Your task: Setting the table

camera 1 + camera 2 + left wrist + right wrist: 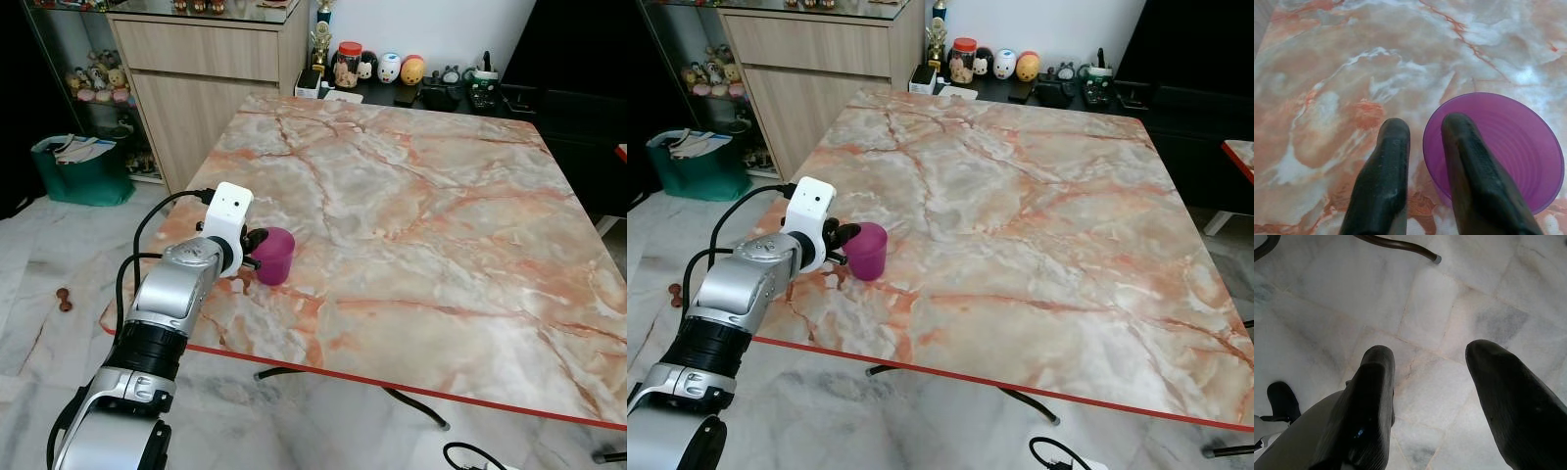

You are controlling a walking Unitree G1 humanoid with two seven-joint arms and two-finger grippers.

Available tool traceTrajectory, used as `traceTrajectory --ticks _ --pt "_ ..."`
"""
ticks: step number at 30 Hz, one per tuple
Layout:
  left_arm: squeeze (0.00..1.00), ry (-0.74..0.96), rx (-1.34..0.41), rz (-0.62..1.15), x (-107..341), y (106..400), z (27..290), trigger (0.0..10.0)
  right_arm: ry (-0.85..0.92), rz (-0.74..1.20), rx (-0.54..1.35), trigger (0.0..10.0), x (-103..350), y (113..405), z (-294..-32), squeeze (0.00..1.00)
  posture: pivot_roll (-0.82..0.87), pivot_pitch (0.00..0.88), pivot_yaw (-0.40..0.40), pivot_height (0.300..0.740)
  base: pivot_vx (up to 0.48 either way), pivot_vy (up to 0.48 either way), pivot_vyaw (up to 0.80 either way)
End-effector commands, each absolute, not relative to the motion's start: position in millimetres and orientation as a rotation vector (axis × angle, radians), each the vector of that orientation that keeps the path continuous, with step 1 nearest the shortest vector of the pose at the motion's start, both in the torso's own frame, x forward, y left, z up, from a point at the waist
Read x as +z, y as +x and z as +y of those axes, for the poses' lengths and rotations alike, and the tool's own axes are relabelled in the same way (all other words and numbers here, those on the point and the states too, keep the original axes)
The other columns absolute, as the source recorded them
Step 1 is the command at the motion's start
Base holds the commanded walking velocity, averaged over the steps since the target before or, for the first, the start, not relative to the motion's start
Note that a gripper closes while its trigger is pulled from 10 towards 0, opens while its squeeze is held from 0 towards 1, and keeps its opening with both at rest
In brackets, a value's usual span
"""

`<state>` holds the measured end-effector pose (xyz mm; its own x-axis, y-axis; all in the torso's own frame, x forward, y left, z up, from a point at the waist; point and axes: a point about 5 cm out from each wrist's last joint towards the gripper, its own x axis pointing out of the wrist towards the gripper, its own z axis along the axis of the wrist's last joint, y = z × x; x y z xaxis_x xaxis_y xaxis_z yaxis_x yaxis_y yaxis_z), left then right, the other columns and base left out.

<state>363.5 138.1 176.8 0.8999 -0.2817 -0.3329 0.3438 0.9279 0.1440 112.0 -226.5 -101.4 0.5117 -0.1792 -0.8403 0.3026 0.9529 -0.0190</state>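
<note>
One purple cup [275,255] stood upright on the marble table [441,225], in the lower left of the head views and close to the table's near left corner. The left gripper [1422,142] reached it from the robot's side. In the left wrist view one black finger [1469,161] lay inside the cup's rim and the other finger [1383,166] outside it, so the cup's wall passed through the narrow gap between them. The jaws stood nearly closed on that wall, though whether they pressed it firmly could not be told.

The right gripper [1435,396] hung idle over the pale floor tiles [1430,308], its fingers spread wide and holding nothing.

A cabinet [211,69] and a row of small figurines [392,69] occupied the upper part of the head views, beyond the table's far edge; a green bag [83,166] sat at the upper left.

Step in hand, as judged: placing or gripping the cup at a place setting. If it was being set down, the next move called for parting the fingers and drawing the inner one straight up out of the rim, so the light cup would not tip.
</note>
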Motion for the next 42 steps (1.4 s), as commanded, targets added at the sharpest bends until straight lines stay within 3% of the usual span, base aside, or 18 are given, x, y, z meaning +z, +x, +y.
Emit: traceTrajectory --ticks 1,35,36,38,39,40,42 --pt "0.0 0.232 -0.33 0.323 177 363 138 10.0 0.131 1.006 -0.294 10.0 -102 109 -229 0.0 0.13 0.0 -0.061 0.74 0.0 0.0 0.0" --pt "0.0 0.299 -0.378 0.355 167 359 130 10.0 0.138 1.005 -0.289 10.0 -102 109 -228 0.0 0.12 0.0 -0.059 0.74 0.0 0.0 0.0" --pt "0.0 0.295 -0.375 0.353 167 360 129 5.9 0.138 1.004 -0.289 10.0 -102 110 -228 0.0 0.12 0.0 -0.058 0.74 0.0 0.0 0.0" --pt "0.0 0.293 -0.372 0.352 167 360 129 5.9 0.138 1.004 -0.289 10.0 -102 110 -228 0.0 0.12 0.0 -0.058 0.74 0.0 0.0 0.0" --pt "0.0 0.291 -0.371 0.35 168 360 129 1.8 0.138 1.004 -0.289 10.0 -102 110 -229 0.0 0.12 0.0 -0.059 0.74 0.0 0.0 0.0" --pt "0.0 0.291 -0.373 0.348 168 360 129 0.0 0.137 1.005 -0.288 10.0 -102 110 -228 0.0 0.13 0.0 -0.059 0.74 0.0 0.0 0.0" --pt "0.0 0.292 -0.375 0.348 168 360 129 0.0 0.137 1.005 -0.288 10.0 -102 110 -228 0.0 0.13 0.0 -0.059 0.74 0.0 0.0 0.0"
